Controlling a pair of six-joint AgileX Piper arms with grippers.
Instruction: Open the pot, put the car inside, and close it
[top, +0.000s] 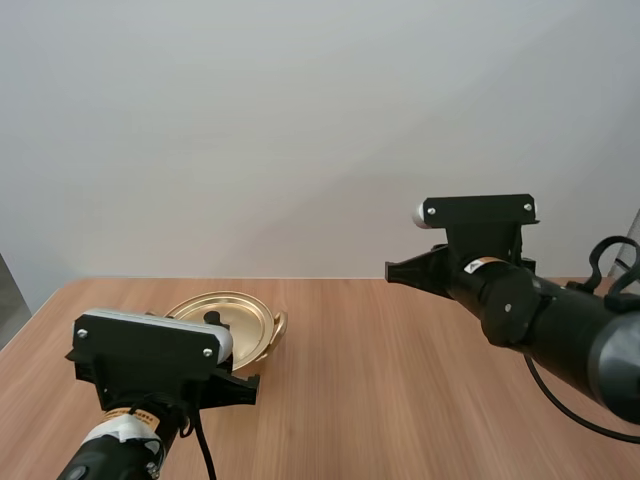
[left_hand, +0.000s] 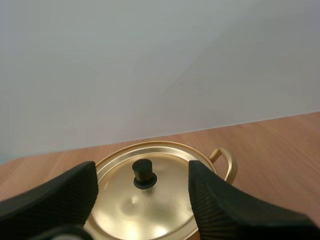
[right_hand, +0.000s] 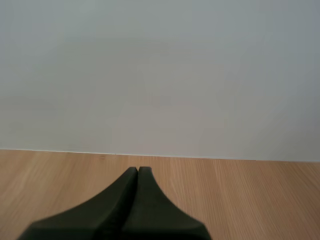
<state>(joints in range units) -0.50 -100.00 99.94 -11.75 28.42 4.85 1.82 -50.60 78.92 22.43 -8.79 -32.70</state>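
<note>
My left hand (left_hand: 142, 168) is released, hovering just short of the pot (left_hand: 166, 146), its lid (left_hand: 150, 212) on, on the bench (right_hand: 250, 200). My right hand (right_hand: 137, 173) is clenched empty, well apart.

pot (top: 272, 338): partly behind left arm (top: 150, 365) | lid (left_hand: 146, 206): near rim cut off

High camera over table (top: 400, 380); left wrist camera close on shared pot (top: 245, 322) (left_hand: 165, 205).
</note>
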